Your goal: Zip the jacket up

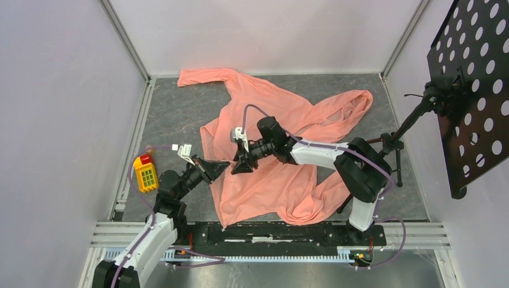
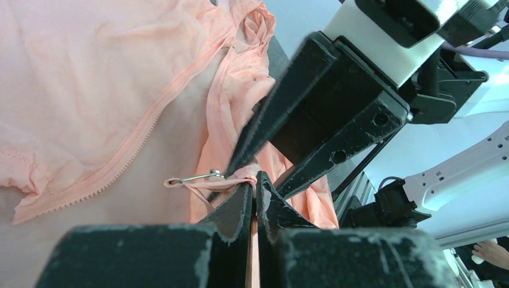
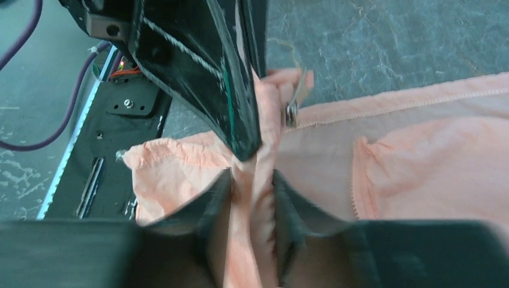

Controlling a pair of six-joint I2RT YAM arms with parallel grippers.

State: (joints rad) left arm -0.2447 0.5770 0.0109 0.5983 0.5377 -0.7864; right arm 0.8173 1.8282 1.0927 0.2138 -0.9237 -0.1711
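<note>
The salmon-pink jacket (image 1: 270,180) lies spread and rumpled on the grey table. My left gripper (image 1: 224,163) is at its left front edge, shut on a pinch of fabric right beside the metal zipper pull (image 2: 204,176). In the left wrist view the left gripper (image 2: 257,177) holds that fold, and a line of zipper teeth (image 2: 129,153) runs away to the left. My right gripper (image 1: 239,164) meets it tip to tip. In the right wrist view the right gripper (image 3: 252,177) stands partly open, with a bunched strip of the jacket (image 3: 420,150) filling the gap between its fingers.
A yellow toy block with a red top (image 1: 144,173) lies at the table's left edge. At the right, a black perforated panel (image 1: 474,90) stands on a stand (image 1: 396,144). White walls close in the table on three sides.
</note>
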